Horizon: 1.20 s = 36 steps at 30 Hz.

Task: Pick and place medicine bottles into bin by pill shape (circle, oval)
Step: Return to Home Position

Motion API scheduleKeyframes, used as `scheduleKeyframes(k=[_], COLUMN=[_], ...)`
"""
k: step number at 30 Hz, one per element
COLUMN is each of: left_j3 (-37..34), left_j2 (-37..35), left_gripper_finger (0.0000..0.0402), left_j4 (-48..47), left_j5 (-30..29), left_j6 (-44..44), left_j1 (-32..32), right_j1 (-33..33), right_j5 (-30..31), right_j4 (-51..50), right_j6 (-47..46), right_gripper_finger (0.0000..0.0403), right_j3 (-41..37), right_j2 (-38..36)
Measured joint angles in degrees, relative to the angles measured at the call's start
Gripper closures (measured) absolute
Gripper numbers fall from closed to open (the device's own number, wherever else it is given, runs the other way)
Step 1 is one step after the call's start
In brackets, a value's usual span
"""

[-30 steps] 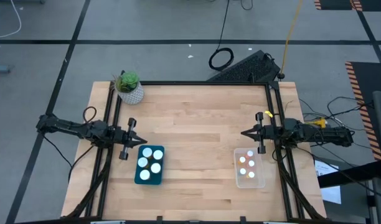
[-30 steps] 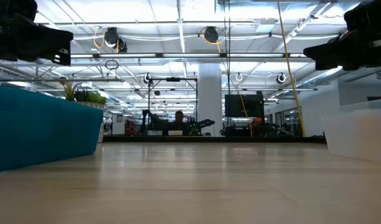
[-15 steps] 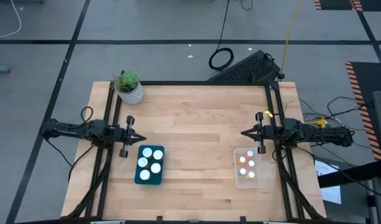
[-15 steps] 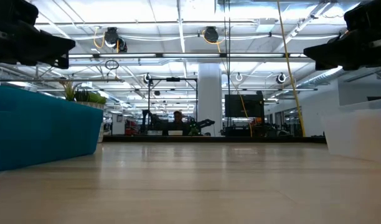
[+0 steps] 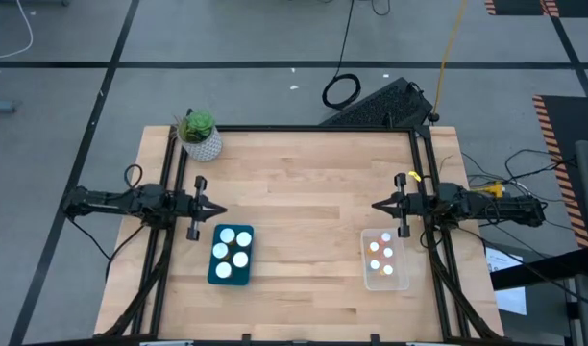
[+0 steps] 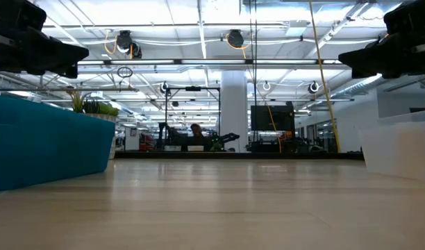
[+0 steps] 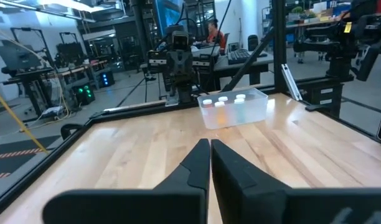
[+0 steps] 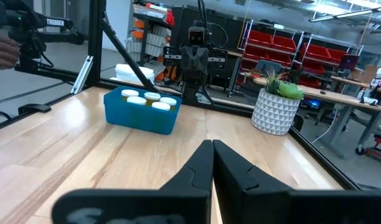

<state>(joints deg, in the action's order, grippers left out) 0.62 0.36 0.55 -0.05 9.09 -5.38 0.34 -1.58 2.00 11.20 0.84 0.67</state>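
- Medicine bottles point(image 5: 232, 250) stand in two groups, all of them already inside bins; five white caps show in the blue bin point(image 5: 213, 273) on the table's left side.
- Just beside that bin's far left corner, the left gripper point(image 5: 218, 212) hovers over the wooden table point(image 5: 304, 192), fingers pressed together and holding nothing, tips pointing toward the table's centre.
- From the left wrist camera, the closed fingers point(image 7: 200, 163) meet in a single dark wedge aimed across the bare boards at the opposite bin.
- A green plant in a white pot point(image 5: 200, 135) sits at the far left corner, well apart from both bins.
- Centre of the table lies bare between the two arms.
- On the right side, the clear bin point(image 5: 402, 279) holds more bottles; its glare makes their number hard to settle, with about five caps and some orange showing from overhead.
- The right gripper point(image 5: 376, 206) is stationed just beyond the clear bin's far edge, clenched shut and empty, tips facing the left arm.
- In the right wrist view, its fingers point(image 8: 203, 160) close to a point, with the blue bin, five visible caps and the plant beyond.
- At table height the bottles are hidden: only the blue wall on one side and the pale bin wall point(image 6: 400, 149) on the other appear, both cut off by the frame edges.
- Pill shapes inside the bottles cannot be made out in any view.
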Motion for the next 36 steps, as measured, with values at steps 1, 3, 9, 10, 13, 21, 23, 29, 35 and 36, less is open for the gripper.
scheduleKeyframes(k=[1, 3, 9, 10, 13, 21, 23, 29, 35, 36], left_j3=[0.0, 0.0, 0.0, 0.0, -0.02, -0.04, -0.04, -0.04, -0.04, -0.04], left_j2=[0.0, 0.0, 0.0, 0.0, 0.0, 0.0, 0.0, 0.0, 0.0, 0.0], left_gripper_finger=[0.0383, 0.0376, 0.037, 0.037, 0.0369, 0.0369, 0.0369, 0.0369, 0.0369, 0.0369], left_j4=[-0.01, -0.01, 0.72, 0.75, 0.8, 0.92, 0.95, 1.04, 1.06, 1.07], left_j5=[0.0, -0.02, -0.44, -0.44, -0.44, -0.44, -0.44, -0.44, -0.44, -0.42], left_j6=[-0.01, -0.21, -0.32, -0.36, -0.36, -0.36, -0.36, -0.36, -0.36, -0.36], left_j1=[-0.01, -0.01, 0.01, -0.01, -0.01, -0.01, -0.01, -0.01, 0.0, -0.01], right_j1=[0.0, 0.0, 0.0, 0.0, 0.0, 0.0, 0.0, 0.0, 0.0, 0.0], right_j5=[0.0, 0.0, 0.0, 0.0, 0.0, 0.0, 0.01, 0.0, 0.02, 0.0], right_j4=[0.0, 0.0, -0.02, -0.02, -0.02, -0.04, -0.04, -0.04, -0.04, -0.04], right_j6=[0.0, 0.0, 0.0, 0.0, 0.0, 0.0, 0.0, 0.0, 0.0, 0.0], right_gripper_finger=[0.0403, 0.0403, 0.0403, 0.0403, 0.0403, 0.0403, 0.0403, 0.0403, 0.0403, 0.0403], right_j3=[0.0, 0.0, 0.0, 0.0, 0.0, 0.0, 0.0, 0.0, 0.0, 0.0], right_j2=[0.0, 0.0, 0.0, 0.0, 0.0, 0.0, 0.0, 0.0, 0.0, 0.0])
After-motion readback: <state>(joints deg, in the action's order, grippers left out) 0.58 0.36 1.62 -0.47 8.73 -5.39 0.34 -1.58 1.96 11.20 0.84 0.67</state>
